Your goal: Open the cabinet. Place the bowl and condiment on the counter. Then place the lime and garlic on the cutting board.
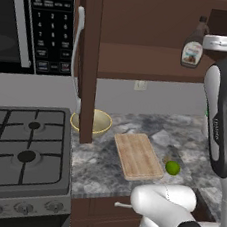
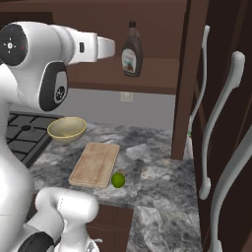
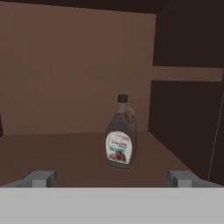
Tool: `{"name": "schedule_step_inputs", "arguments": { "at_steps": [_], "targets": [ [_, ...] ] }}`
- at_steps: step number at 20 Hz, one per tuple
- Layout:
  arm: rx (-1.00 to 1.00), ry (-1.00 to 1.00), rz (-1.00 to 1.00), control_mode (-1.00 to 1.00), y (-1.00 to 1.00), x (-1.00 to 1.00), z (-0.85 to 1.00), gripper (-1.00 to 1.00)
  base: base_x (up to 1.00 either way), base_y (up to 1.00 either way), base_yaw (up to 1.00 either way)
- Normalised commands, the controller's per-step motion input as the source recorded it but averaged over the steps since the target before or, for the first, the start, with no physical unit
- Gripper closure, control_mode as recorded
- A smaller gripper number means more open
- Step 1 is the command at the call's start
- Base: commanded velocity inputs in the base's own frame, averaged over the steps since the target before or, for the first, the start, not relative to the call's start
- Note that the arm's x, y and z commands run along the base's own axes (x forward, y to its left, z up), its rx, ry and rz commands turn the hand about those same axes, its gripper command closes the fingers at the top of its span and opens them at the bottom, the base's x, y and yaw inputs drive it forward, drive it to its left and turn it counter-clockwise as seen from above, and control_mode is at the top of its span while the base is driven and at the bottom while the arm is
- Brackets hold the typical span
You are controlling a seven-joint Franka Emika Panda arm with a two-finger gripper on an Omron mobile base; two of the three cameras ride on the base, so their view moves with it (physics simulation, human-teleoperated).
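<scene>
The cabinet door [image 1: 90,57] stands open. On the shelf inside stands the condiment [image 3: 120,140], a dark sauce bottle [image 1: 193,47] [image 2: 131,51]. My gripper [image 3: 111,178] is open at shelf height just in front of it, with a gap to the bottle and fingertips [image 3: 41,178] spread wide. The hand [image 2: 101,47] reaches in from the left. Below, the yellow bowl [image 1: 91,122] [image 2: 67,129] sits on the counter, partly behind the door's edge. The wooden cutting board [image 1: 138,156] [image 2: 95,164] lies bare. The lime [image 1: 172,167] [image 2: 117,179] rests beside its near right corner. I cannot make out the garlic.
A stove [image 1: 25,150] sits left of the marble counter [image 2: 152,172], with a microwave [image 1: 31,20] above. Tall cabinet doors with white handles [image 2: 216,133] crowd the right side. The open door [image 2: 186,78] hangs over the counter.
</scene>
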Motion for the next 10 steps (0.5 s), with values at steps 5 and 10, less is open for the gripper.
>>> {"name": "schedule_step_inputs", "arguments": {
  "at_steps": [5,10],
  "targets": [
    [0.0,0.0,0.0,-1.0,-0.07,0.2,-0.07,-1.0,0.0,0.0,0.0],
    [0.0,0.0,0.0,-1.0,-0.08,0.23,-0.04,-1.0,0.0,0.0,0.0]
  ]
}}
